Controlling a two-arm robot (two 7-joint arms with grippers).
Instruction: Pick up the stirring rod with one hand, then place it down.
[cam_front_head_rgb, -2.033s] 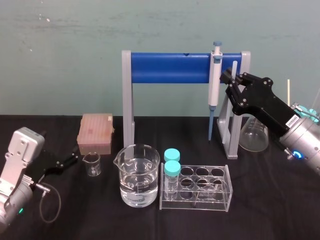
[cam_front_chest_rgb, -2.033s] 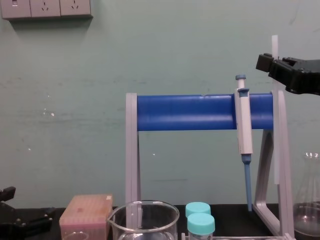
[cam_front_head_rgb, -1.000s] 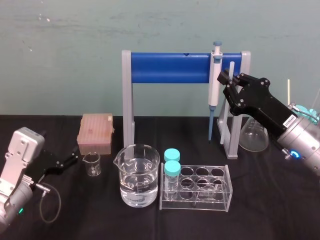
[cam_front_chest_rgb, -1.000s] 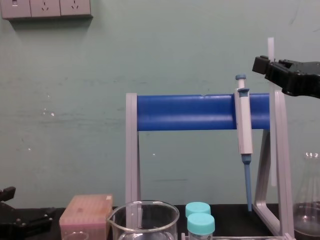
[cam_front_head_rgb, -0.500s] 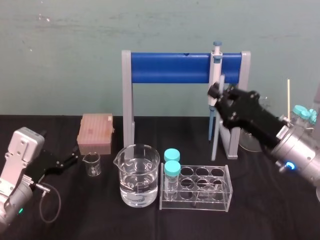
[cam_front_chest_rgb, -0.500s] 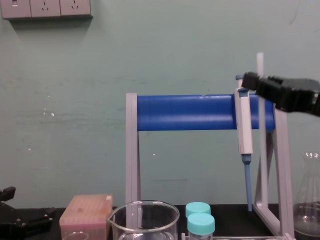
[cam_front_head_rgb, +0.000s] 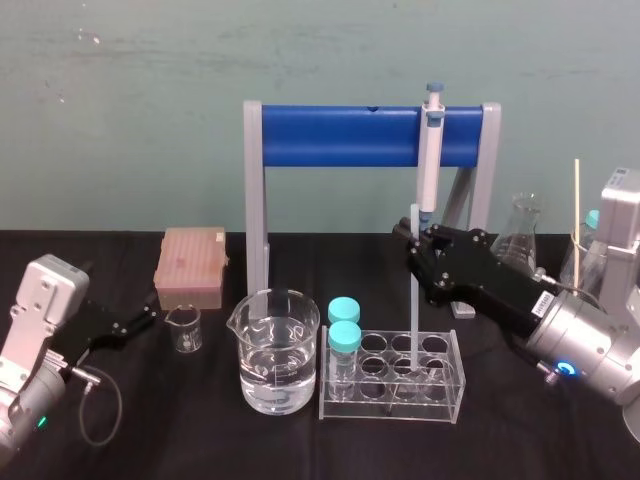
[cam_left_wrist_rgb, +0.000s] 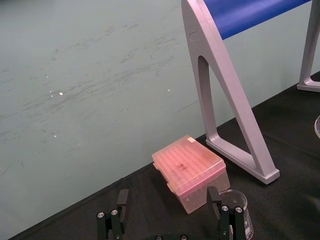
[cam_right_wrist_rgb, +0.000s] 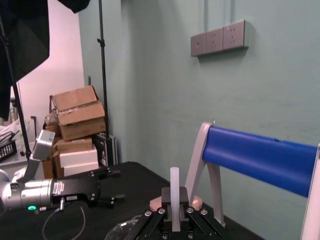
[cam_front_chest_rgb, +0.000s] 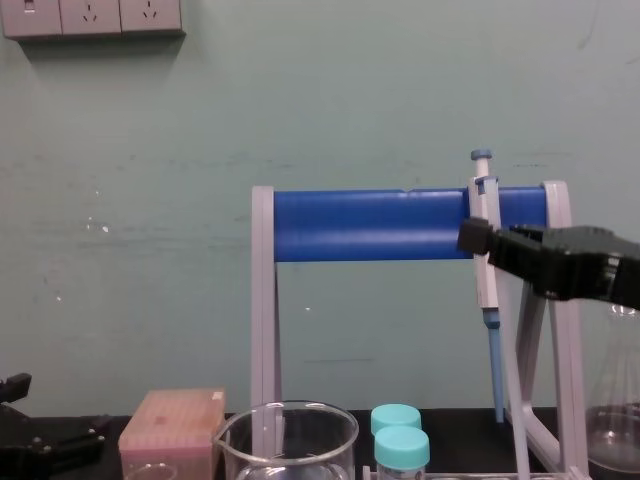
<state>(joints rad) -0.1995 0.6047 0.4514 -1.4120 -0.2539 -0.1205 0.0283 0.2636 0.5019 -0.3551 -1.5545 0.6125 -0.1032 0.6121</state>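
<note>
While the left gripper lies parked low on the table at the far left, fingers spread and holding nothing, you can leave it out of your plan. Just beside it are a small beaker and a pink tip box, then the big beaker of water, all well apart from the work.

Moving right, the stirring rod hangs upright in front of the blue stand and just below the pipette. Its lower end is down at the clear rack; you cannot tell whether it sits inside a well or just behind one. The right gripper reaches in from the right and is clamped on the rod near its top, a short stub poking above the fingers.

You are on the put-down half of the job, as I judge it. Next, you need a slow, straight descent until the rod's end is borne by something, then a release. Keep it vertical, since a tilt could lever against the rack.

Compared with two seconds ago, the rod has come well down and to the left. It was held high beside the stand's right leg then, and now that leg and the flask show behind the arm.
</note>
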